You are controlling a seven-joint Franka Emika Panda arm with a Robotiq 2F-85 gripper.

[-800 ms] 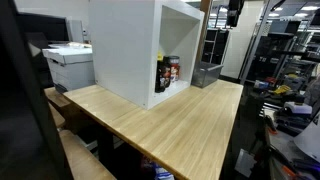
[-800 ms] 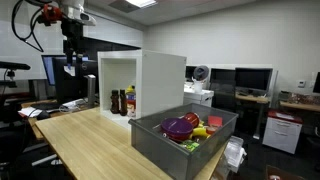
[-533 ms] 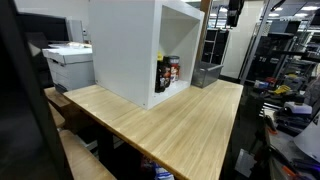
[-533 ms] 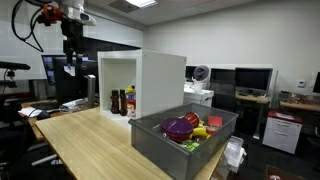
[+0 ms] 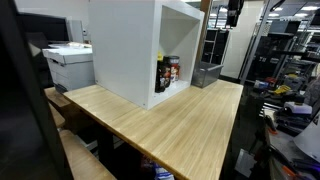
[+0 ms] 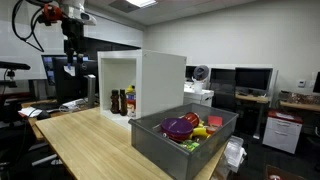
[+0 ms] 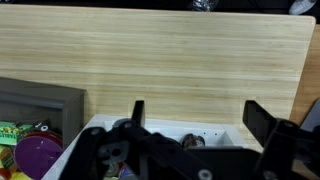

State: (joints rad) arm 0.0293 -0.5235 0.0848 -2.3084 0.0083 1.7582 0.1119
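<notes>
My gripper point(image 6: 72, 62) hangs high above the far end of the wooden table point(image 6: 95, 140), open and empty; in the wrist view its two black fingers point(image 7: 197, 112) stand wide apart with the white cabinet between them. Below it stands a white open-fronted cabinet point(image 6: 140, 80), also in an exterior view point(image 5: 130, 50) and in the wrist view point(image 7: 165, 130). Several bottles point(image 6: 122, 102) stand inside it; they also show in an exterior view point(image 5: 167, 74). A grey bin point(image 6: 150, 140) holds a purple bowl point(image 6: 179, 128) and other colourful items; its corner shows in the wrist view point(image 7: 40, 98).
A white box point(image 5: 68, 62) sits beside the table. Desks with monitors point(image 6: 252, 80) and a red-topped cabinet point(image 6: 283, 130) stand behind. Shelving and clutter point(image 5: 285, 70) fill the room's side. The table edge point(image 7: 300, 60) drops off near a dark floor.
</notes>
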